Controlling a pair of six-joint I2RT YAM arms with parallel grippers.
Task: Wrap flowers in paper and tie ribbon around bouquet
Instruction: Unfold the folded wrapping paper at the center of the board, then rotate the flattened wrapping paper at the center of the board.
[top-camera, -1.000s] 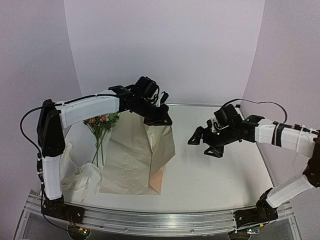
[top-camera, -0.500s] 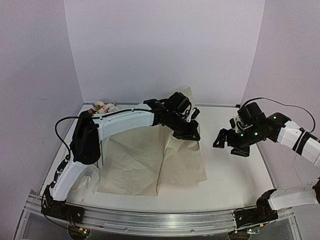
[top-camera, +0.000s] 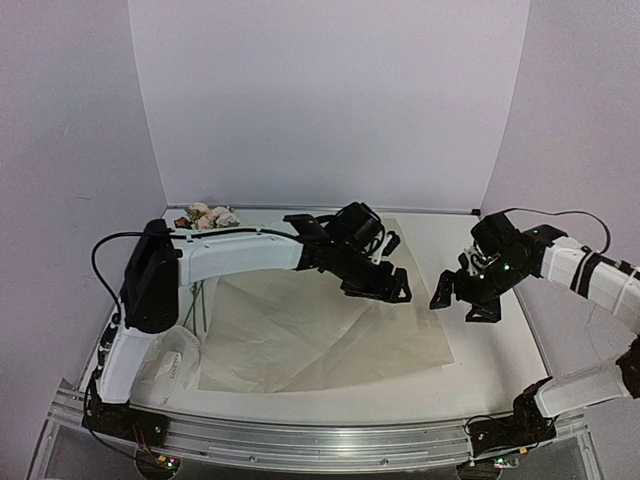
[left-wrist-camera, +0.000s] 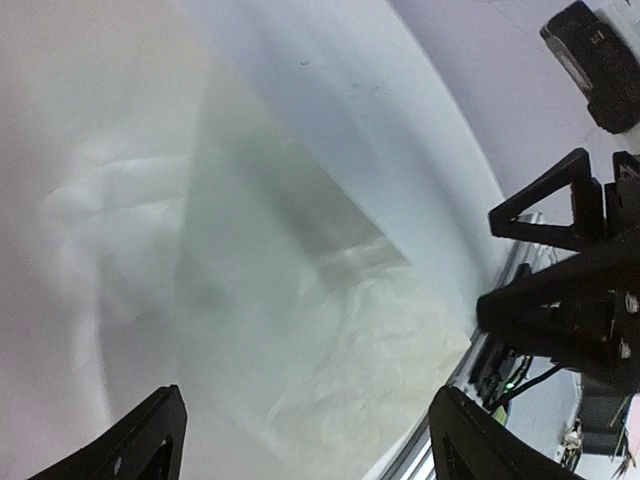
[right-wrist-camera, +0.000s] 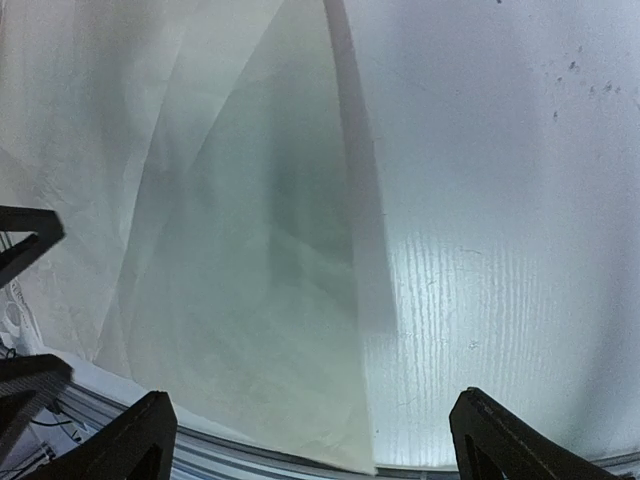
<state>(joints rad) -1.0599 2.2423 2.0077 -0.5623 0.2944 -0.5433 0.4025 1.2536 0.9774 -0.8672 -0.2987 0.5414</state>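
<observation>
The paper (top-camera: 320, 335) lies spread flat and creased across the middle of the table. My left gripper (top-camera: 386, 287) hovers over its far right part, open, with nothing between the fingers; in the left wrist view (left-wrist-camera: 310, 445) only paper (left-wrist-camera: 330, 360) shows below it. My right gripper (top-camera: 466, 300) hangs open just off the paper's right edge, and that edge (right-wrist-camera: 230, 260) runs under it (right-wrist-camera: 320, 445). The flowers (top-camera: 206, 215) lie at the back left, partly hidden by the left arm. The ribbon (top-camera: 166, 366) sits in a loose heap at the front left.
The bare white table (top-camera: 490, 370) shows to the right of and in front of the sheet. Lilac walls close in the back and sides. The metal rail (top-camera: 320, 440) with both arm bases runs along the near edge. The two grippers are close together.
The left arm swept the paper's raised flap to the right, then opened its jaws and let go. The sheet now lies flat. The right gripper drew back to the right.
</observation>
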